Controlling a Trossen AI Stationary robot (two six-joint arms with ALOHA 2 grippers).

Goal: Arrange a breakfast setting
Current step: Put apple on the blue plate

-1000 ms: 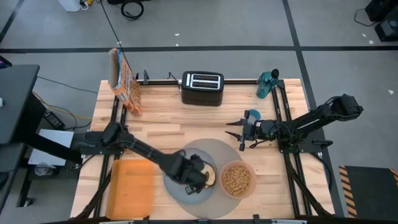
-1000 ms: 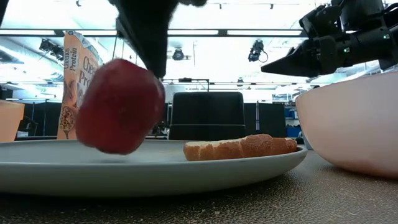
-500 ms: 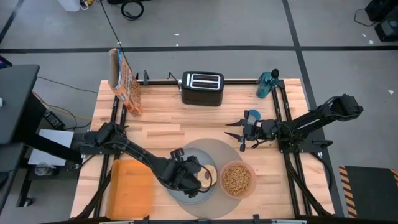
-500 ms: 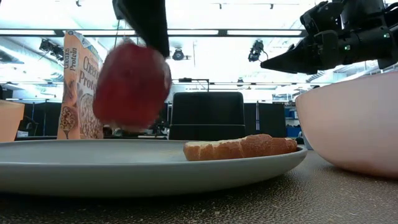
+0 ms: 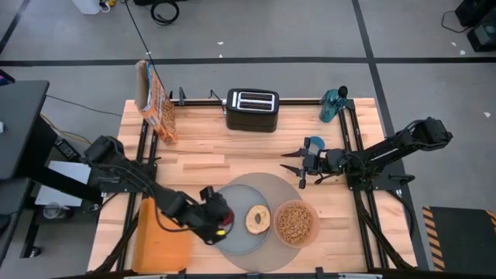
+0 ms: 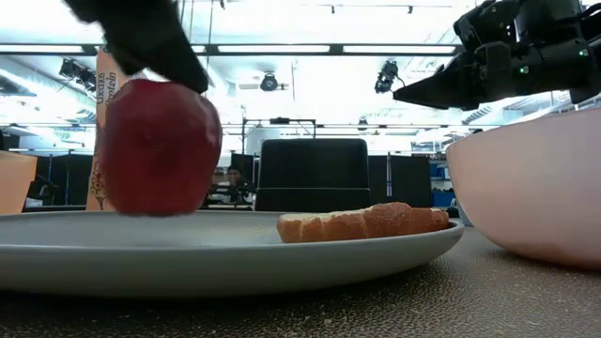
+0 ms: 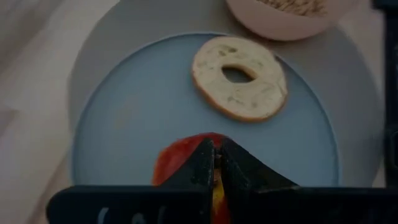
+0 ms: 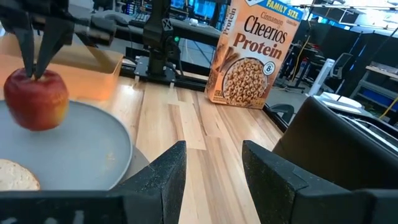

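Two hands in play: left one pinching the apple stem, right one idle.

Left hand (image 5: 215,219) has its fingers clenched on the stem at the top of the red apple (image 6: 155,147), at the plate's edge nearest the orange tray (image 5: 163,232). In the low view the apple's underside sits at plate level; touching or just clear, cannot tell. Bagel (image 5: 258,219) lies flat on the grey plate (image 5: 236,236), apart from the apple; pink bowl (image 5: 295,223) of cereal stands beside the plate on the round mat (image 5: 263,186). Right hand (image 5: 298,170) hangs part open over bare bench (image 5: 201,147), holding nothing. Risks, as judged: a stem grip is thin, so the stem may snap or slip; released this close to the rim, the apple may roll off toward the tray.
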